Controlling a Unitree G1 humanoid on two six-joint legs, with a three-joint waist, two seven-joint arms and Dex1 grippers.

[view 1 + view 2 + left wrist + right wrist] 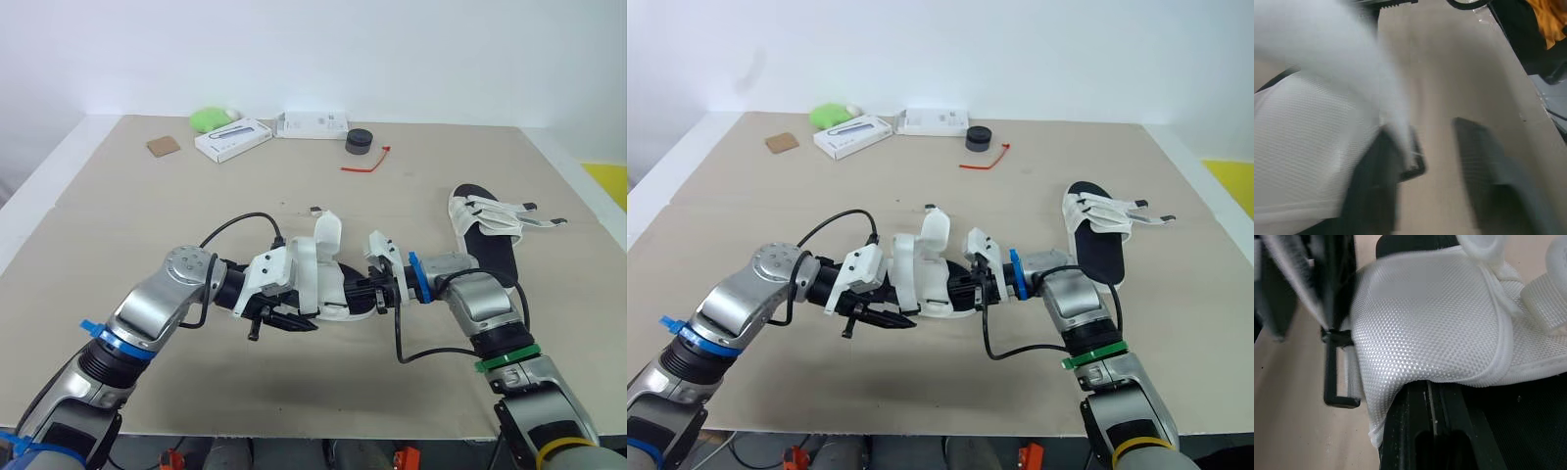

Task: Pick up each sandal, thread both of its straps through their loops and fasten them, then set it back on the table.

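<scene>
Silver left arm (147,313), blue tape (103,335). Silver right arm (485,308), green band (507,359), yellow band (566,447). Black cables (235,223). White-cased left gripper (286,323), right gripper (367,294).

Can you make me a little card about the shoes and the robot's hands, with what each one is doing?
middle sandal: held by the right hand
its straps: undone, one sticking up
right hand: shut on the middle sandal
left hand: open, with a strap against one finger
other sandal: lying on the table on the robot's right, strap ends poking out sideways
</scene>
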